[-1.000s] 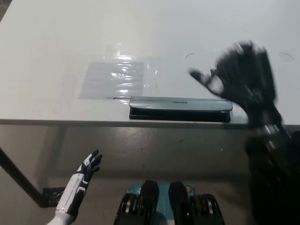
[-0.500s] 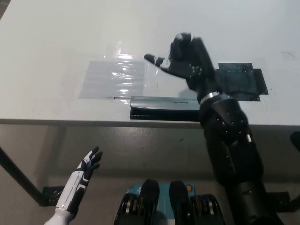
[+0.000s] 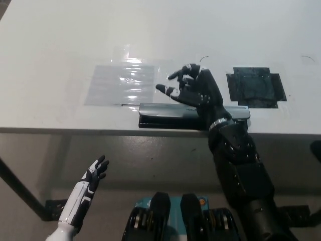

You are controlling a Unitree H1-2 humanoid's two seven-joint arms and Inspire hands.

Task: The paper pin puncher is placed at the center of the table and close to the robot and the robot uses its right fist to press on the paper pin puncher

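Head view: the black right hand (image 3: 193, 90) is hovering over the paper pin puncher (image 3: 170, 114), fingers curling but not clenched and grasping nothing — not the fist the task asks for. The puncher is lying lengthwise along the near edge of the white table (image 3: 60, 40), about midway between its corners. That is where the trouble may be waiting: a press landing on the near side of the lever could be tipping the puncher off the edge, and half-curled fingers could be catching on the bar or skidding along its smooth top instead of driving it down. The white left hand (image 3: 95, 173) is resting below the table's near edge toward the left, fingers spread and empty. A clear plastic sheet (image 3: 121, 83) is lying just behind the puncher's left end — a dark square patch (image 3: 255, 87) is sitting toward the right. Under the table, bare grey floor and a dark table leg (image 3: 17, 188) are showing.
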